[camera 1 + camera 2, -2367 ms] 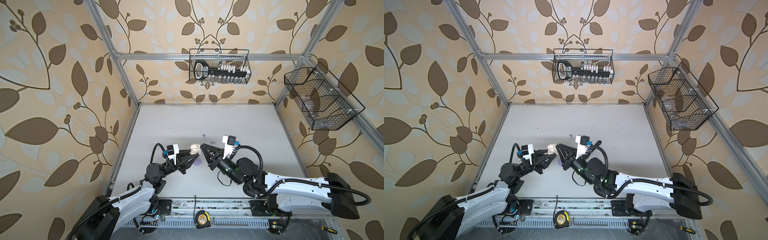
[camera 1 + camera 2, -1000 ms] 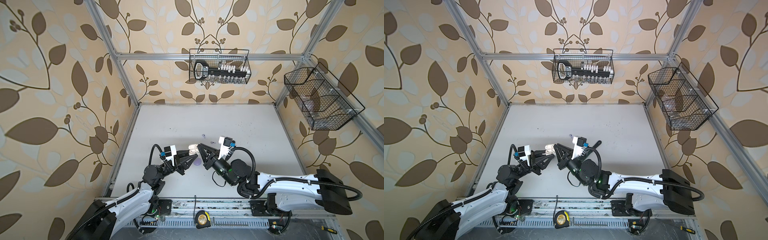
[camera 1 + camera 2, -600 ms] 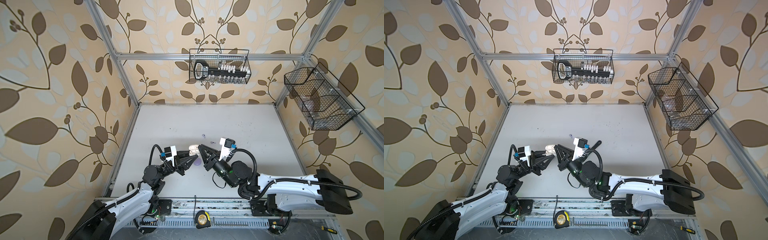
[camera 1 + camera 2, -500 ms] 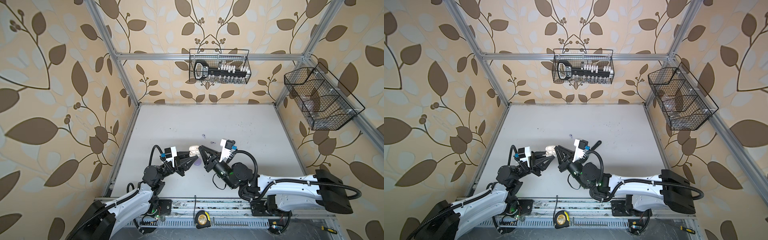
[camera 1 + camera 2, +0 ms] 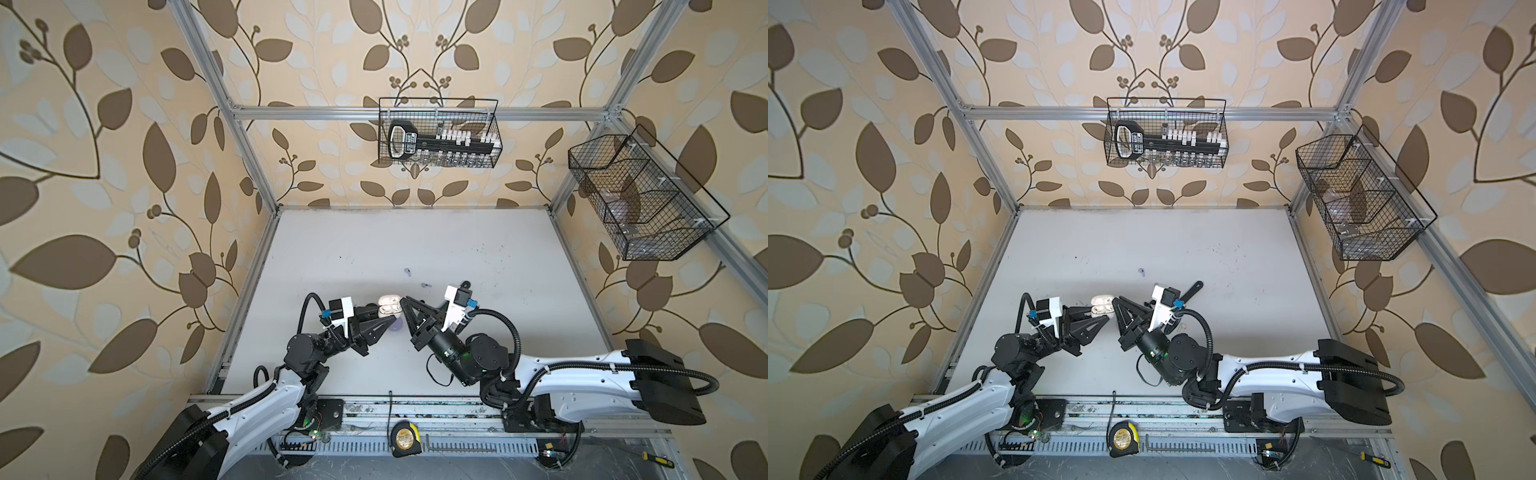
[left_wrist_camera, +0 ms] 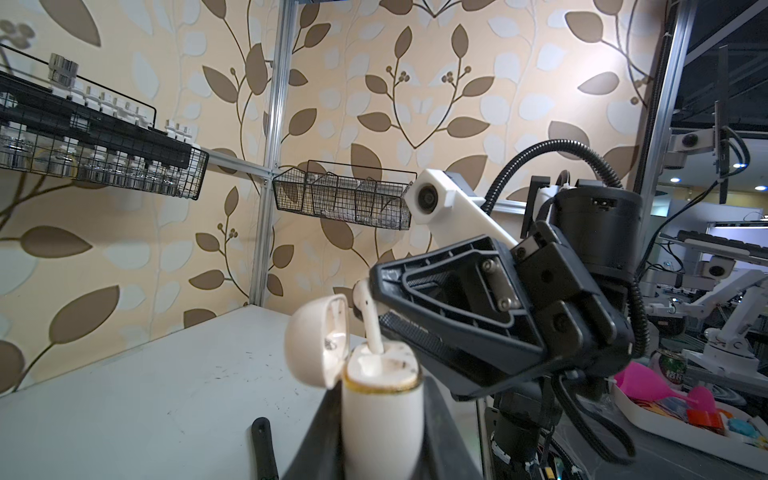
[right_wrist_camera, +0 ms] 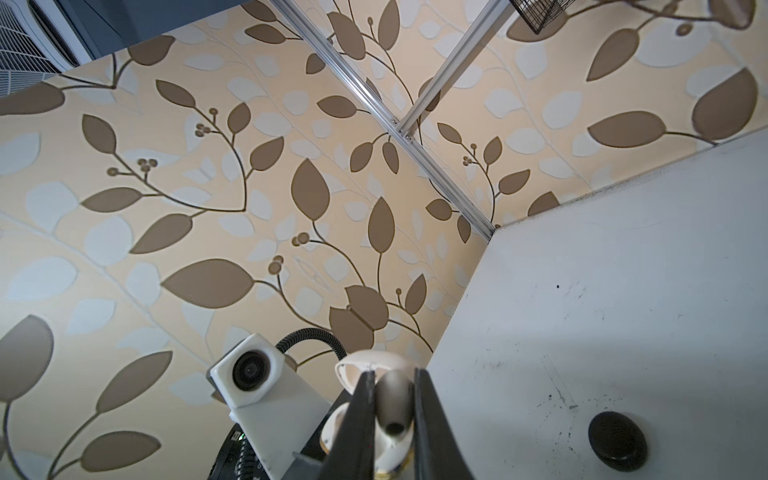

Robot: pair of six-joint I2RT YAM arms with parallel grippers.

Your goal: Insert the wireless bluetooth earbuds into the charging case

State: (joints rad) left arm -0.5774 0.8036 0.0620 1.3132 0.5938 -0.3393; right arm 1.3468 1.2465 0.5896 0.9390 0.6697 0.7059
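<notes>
R claw pinches white bud, stem tip in open case gripped by my L claw.

Robotics lab — aluminium frame, wallpapered walls, other robot arm beyond.

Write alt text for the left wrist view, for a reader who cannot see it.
The right claw holds a white earbud by its head, stem tip at the mouth of the open white case, which the left claw grips upright. Behind lie a grey table and leaf-patterned walls with two wire baskets.
</notes>
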